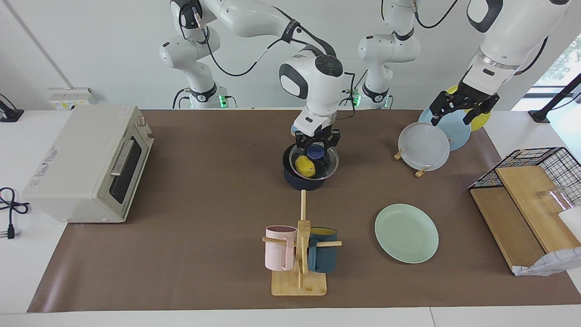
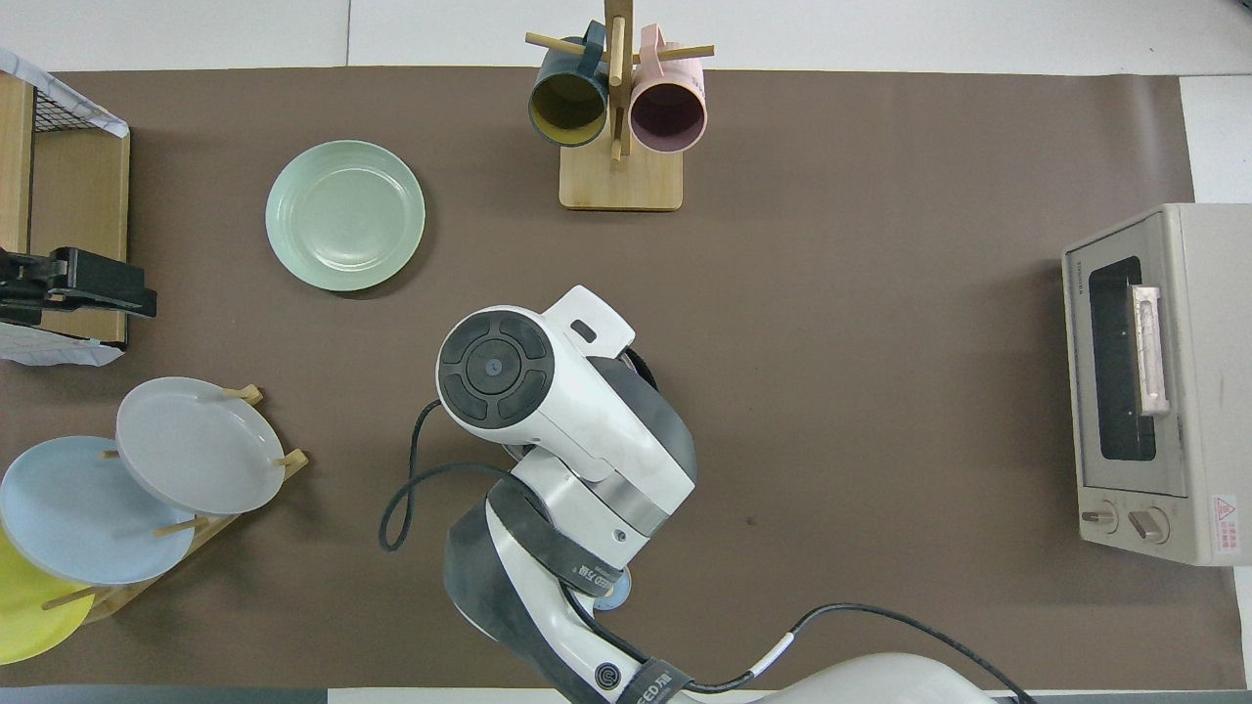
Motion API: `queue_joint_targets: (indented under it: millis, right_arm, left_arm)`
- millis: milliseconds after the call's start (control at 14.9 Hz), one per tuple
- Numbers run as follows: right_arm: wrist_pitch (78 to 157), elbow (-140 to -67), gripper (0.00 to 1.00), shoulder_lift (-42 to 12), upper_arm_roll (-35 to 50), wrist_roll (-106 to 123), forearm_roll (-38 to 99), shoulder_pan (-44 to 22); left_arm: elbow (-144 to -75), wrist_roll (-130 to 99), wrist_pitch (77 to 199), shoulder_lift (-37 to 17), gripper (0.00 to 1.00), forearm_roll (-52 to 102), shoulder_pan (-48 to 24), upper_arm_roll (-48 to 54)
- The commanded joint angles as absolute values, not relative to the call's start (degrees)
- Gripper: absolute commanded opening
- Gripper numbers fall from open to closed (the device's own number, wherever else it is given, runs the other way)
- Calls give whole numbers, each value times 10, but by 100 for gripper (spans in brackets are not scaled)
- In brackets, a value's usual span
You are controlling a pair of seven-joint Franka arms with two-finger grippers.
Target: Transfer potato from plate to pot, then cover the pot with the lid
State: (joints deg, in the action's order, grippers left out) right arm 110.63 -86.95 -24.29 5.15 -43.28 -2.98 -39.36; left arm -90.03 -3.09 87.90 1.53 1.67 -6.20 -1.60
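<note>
At the right arm's end of the desk (image 1: 204, 254) sits a toaster oven (image 1: 88, 163), well apart from the right claw (image 1: 316, 138). The right claw is over the pot (image 1: 305, 175), its fingers gripping the blue knob of the lid (image 1: 327, 163). The lid is tilted and shifted off centre, toward the left arm's end of the pot, so part of the pot's mouth shows uncovered. The potato (image 1: 306, 166) lies in the pot, seen through the glass just below the claw; its long axis runs slantwise, roughly from the robots' side outward. The pot's handle is hidden by the right arm in both views, so its direction cannot be told. In the overhead view the right arm (image 2: 548, 411) covers pot, lid and potato almost entirely.

Farther from the robots than the right claw stands a mug tree (image 1: 302, 254) on a wooden base, carrying a pink mug (image 1: 279, 247) and a dark blue mug (image 1: 323, 256).

The plate (image 1: 406, 233) lies flat on the desk, bare, toward the left arm's end from the mug tree and well apart from both claws.

A rack holds a grey-white plate (image 1: 424, 146), a light blue plate (image 1: 449, 129) and a yellow plate (image 1: 479, 119) upright. The left claw (image 1: 464, 108) hangs in the air beside this rack, its fingers spread apart and holding nothing. A wire basket (image 1: 535, 168) with wooden boards stands at the left arm's end of the desk.
</note>
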Motion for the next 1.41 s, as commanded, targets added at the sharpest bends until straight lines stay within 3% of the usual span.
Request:
queue_joint_targets:
  millis: [0,202,1345]
  right_arm:
    - [1101,-875,0,-239,53,-441,-37,-390]
    - [1083,-876,0,-236,53,-441,-37,-392]
    - [1084,-914,0,-214,53,-452,-29,-387]
  left_arm:
    - [-911,-29,874,12,100,9,-54,-8]
    - [-954,-30,912,30,100,9,-53,-4]
    - [-944,-30,893,28,100,6,-33,23]
